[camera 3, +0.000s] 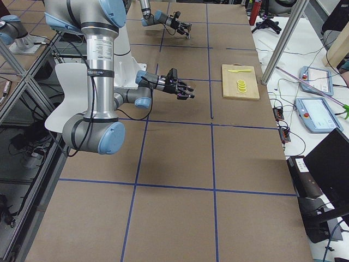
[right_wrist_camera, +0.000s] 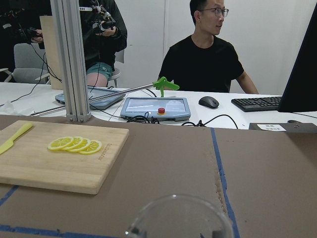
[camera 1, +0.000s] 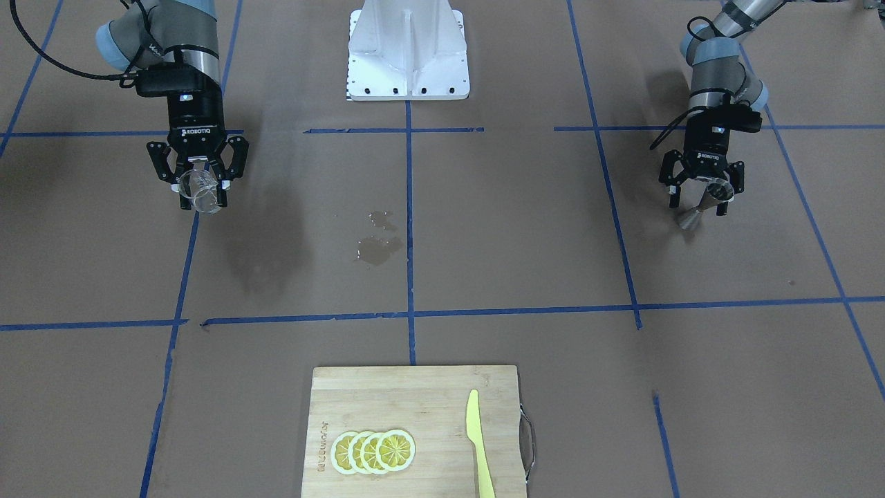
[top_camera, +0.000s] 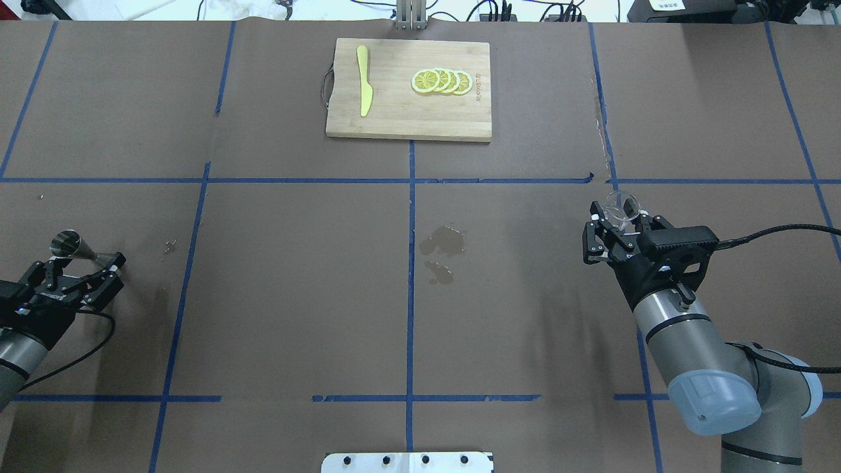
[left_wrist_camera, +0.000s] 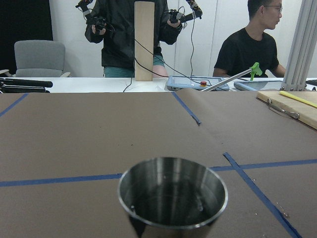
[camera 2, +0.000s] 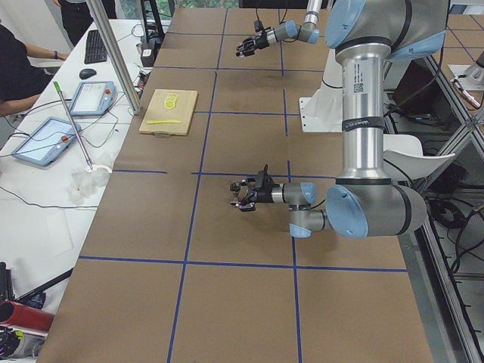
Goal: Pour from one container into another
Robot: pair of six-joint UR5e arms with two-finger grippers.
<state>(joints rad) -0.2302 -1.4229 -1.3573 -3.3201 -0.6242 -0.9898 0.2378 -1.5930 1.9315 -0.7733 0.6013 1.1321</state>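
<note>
The steel hourglass jigger stands upright on the brown table at the robot's left end, and also shows in the overhead view. My left gripper lies low and level around it, open, with its fingers well apart on either side. The left wrist view looks into the jigger's bowl. My right gripper is raised above the table and shut on the clear glass cup. The cup's rim fills the bottom of the right wrist view. I cannot tell what the cup holds.
A wet spill darkens the paper near the table's middle. On the operators' side lies a wooden cutting board with lemon slices and a yellow knife. The white robot base stands between the arms.
</note>
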